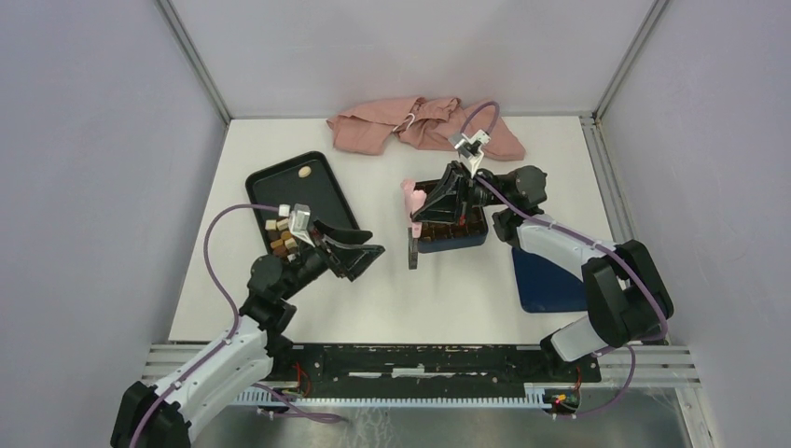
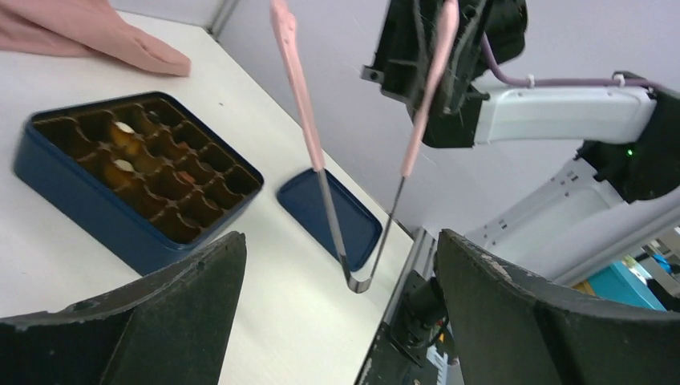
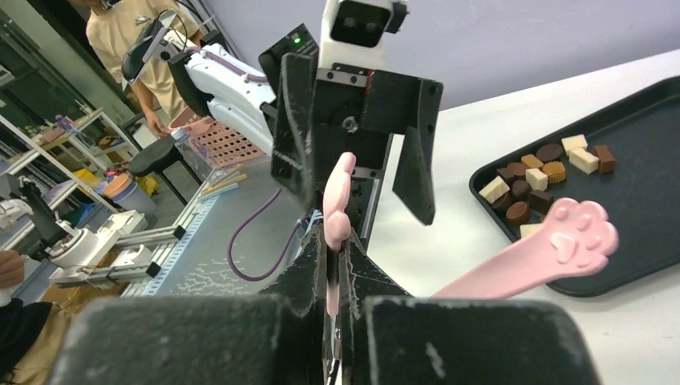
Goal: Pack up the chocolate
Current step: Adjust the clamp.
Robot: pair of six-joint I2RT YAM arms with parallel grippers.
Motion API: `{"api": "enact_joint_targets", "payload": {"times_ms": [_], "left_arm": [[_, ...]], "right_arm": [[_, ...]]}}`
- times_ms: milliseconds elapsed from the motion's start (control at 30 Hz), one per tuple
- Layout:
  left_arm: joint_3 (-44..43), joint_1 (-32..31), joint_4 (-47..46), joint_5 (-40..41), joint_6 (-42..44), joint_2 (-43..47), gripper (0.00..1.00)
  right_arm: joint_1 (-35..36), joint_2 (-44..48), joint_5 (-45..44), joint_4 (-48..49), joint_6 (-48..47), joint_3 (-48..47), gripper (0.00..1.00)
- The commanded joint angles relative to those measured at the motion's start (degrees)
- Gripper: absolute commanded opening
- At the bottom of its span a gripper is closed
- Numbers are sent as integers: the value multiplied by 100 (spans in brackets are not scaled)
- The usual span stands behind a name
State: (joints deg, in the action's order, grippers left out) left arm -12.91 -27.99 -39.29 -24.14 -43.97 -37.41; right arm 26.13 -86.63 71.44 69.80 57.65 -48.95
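The chocolate is a heap of small dk brown, lt brown & cream pcs at the lower end of the black tray, left of centre in the top view. 1 pale pc lies apart near the tray's upper edge. Judgement: each pc is light, rigid & smooth, prob. easy to scuff or flick away, and far too small for bare fingers. So take 1 at a time across its flat sides w/ the tong tips, gentle squeeze. The R gripper sits at frame centre over the blue box, clamped on the pink tongs. In the R wrist view its fingers pinch 1 paw-tipped arm while the other arm splays out to the right, so the tongs gape w/ nothing between the tips. The L gripper hangs beside the tray's lower right corner, spread wide and holding nothing. Containers: in the L wrist view the box's brown gridded insert has 2 pale-topped pcs in cells near its upper left; the other cells look vacant. The blue lid lies flat right of the box, apart from it. A pink cloth is bunched at top centre.
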Motion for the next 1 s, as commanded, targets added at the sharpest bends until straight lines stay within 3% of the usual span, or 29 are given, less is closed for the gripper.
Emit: {"api": "enact_joint_targets", "payload": {"times_ms": [0,100,267,467,700,833,967], "left_arm": [[-10,-666,-366,633,474,27,94],[-59,-1071,-550,1041,453,-335,94],[-90,-1203,-1604,755,-65,-1332,99],[-390,-1367,-1519,1088,-25,-1825,100],[-764,-1731,-2121,1087,-115,-2595,98],[-968,-1855,-2429,1070,-223,-3080,89],[-1027,-1848,-2914,1094,-442,-3450,69]], "right_arm": [[-11,97,-296,-331,84,-159,0],[-56,102,-400,-338,255,-124,0],[-86,110,-463,-302,358,-54,0],[-82,94,-473,-136,436,-2,0],[-77,-11,-559,-104,457,85,0],[-21,-7,-604,67,574,135,0],[-11,5,-617,197,676,165,0]]}}
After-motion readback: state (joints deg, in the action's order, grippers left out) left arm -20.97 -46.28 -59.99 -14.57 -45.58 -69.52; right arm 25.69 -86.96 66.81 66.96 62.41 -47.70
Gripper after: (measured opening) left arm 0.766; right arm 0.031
